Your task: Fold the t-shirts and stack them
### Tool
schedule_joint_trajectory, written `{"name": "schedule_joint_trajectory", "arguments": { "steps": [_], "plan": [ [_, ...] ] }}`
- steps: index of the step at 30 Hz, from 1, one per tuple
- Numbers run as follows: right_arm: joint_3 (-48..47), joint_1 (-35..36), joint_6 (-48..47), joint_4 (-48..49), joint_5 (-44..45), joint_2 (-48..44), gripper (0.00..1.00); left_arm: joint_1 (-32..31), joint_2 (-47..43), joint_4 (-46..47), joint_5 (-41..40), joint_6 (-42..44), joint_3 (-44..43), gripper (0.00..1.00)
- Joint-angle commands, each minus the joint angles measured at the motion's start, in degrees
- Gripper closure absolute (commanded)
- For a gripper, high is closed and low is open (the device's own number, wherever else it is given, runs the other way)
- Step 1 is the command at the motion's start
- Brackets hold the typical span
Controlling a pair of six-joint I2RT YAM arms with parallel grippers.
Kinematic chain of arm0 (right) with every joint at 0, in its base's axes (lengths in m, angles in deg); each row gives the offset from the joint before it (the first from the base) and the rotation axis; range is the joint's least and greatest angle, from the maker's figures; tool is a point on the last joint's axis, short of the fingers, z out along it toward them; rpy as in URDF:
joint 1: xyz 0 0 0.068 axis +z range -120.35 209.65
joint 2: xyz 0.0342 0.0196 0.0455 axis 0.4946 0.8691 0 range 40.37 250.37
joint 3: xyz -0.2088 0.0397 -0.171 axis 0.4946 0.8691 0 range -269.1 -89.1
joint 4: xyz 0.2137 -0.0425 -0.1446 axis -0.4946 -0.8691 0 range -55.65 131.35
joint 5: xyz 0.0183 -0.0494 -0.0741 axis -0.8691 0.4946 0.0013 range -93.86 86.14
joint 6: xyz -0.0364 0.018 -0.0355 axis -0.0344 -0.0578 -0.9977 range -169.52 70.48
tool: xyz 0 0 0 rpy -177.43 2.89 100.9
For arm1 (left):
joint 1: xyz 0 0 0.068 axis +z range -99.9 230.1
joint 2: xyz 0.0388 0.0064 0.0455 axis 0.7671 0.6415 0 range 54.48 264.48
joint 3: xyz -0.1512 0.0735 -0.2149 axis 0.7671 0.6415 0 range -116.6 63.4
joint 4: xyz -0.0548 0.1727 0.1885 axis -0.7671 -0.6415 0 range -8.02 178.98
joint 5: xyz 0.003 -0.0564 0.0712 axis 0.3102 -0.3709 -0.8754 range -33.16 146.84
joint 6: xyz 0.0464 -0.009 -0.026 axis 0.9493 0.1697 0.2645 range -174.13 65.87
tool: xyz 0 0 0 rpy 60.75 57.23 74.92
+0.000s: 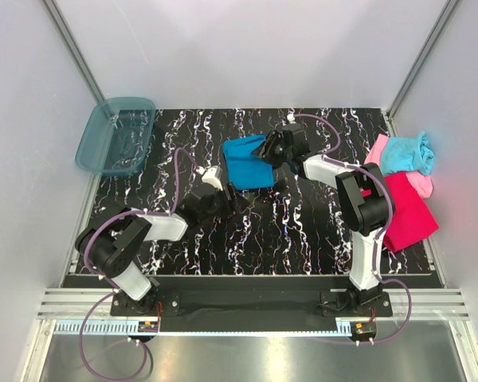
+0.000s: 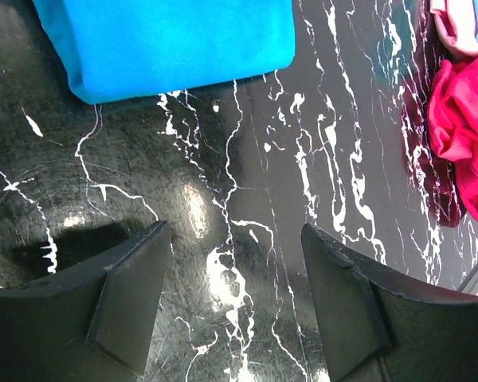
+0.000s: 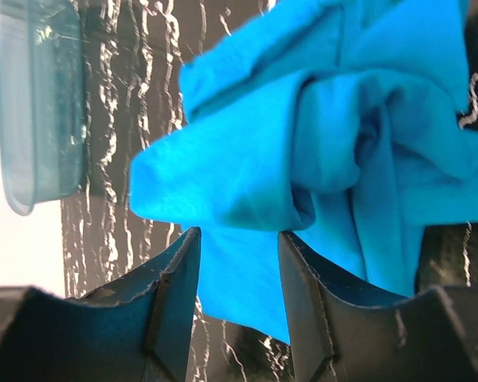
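Medium blue t-shirt lies folded on the table, toward 12 o'clock of centre. The magenta-red t-shirt, light pink t-shirt and light aqua t-shirt are heaped at the 3 o'clock edge. Left gripper is wide and empty over bare tabletop at the blue shirt's 7 o'clock; right gripper is at its 3 o'clock edge, jaws half parted around bunched blue cloth, and I cannot tell whether it is clamped.
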Motion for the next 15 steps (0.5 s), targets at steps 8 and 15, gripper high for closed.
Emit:
{"name": "schedule_joint_trajectory", "arguments": {
  "steps": [8,15],
  "plan": [
    [-5.6,-0.2,-0.6,-1.5,0.0,3.3,0.53,-0.1,-3.8,2.9,-1.2,1.7,1.1,0.29],
    [-8.9,-0.2,-0.9,-2.6,0.4,6.0,1.00,-0.2,-5.6,2.6,-0.8,1.7,1.9,0.30]
  ]
}}
